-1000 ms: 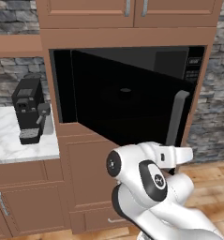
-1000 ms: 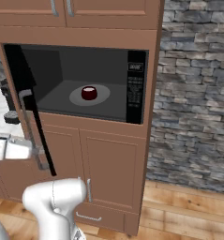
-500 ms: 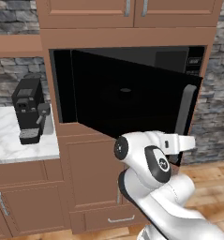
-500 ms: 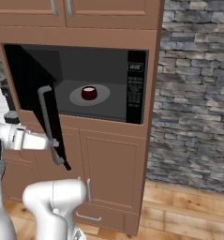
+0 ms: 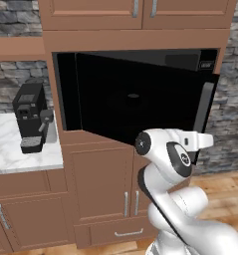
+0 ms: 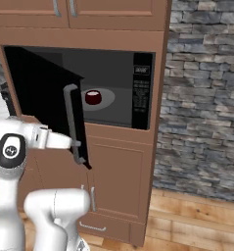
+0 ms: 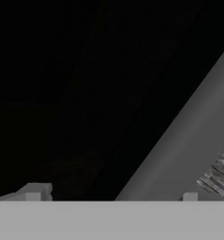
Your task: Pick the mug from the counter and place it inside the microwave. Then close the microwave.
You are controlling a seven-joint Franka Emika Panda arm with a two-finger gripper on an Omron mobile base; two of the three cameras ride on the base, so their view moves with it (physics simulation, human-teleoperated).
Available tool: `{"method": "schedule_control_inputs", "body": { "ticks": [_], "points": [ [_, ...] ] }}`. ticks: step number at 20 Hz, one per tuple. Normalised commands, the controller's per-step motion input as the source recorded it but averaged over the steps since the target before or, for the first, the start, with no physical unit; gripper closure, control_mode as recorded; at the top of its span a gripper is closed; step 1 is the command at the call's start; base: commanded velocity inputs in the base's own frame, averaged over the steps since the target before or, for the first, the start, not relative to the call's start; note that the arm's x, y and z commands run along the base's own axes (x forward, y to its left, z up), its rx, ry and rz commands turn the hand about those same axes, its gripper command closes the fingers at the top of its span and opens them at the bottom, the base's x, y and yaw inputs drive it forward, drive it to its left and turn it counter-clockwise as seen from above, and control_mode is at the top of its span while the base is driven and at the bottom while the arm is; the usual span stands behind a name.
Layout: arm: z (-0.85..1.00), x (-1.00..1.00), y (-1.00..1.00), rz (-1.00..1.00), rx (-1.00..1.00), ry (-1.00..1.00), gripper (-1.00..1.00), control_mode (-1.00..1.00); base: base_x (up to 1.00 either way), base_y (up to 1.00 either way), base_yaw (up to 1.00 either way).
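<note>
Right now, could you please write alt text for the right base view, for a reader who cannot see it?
The mug sits on the turntable inside the microwave, whose dark door stands partly open. The white arm's gripper reaches the door's lower edge near the grey bar handle.

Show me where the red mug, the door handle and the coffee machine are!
mug (image 6: 92, 97), right base view, its dark red side.
door handle (image 6: 73, 122), right base view, middle of the grey bar.
coffee machine (image 5: 31, 114), left base view, its black front.

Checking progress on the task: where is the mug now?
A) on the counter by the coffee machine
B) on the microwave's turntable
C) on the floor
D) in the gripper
B: the right base view shows the mug sitting on the turntable inside the microwave.
</note>
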Motion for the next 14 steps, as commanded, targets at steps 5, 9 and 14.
{"method": "schedule_control_inputs", "body": {
  "ticks": [5,9,14],
  "points": [
    [0.0,0.4,-0.25,0.01,0.0,-0.03,-1.0,-1.0,0.0,0.0,0.0],
    [0.0,0.41,-0.25,0.0,0.0,0.0,-1.0,-1.0,0.0,0.0,0.0],
    [0.0,0.42,-0.22,0.0,0.0,-0.01,-1.0,-1.0,0.0,0.0,0.0]
  ]
}}
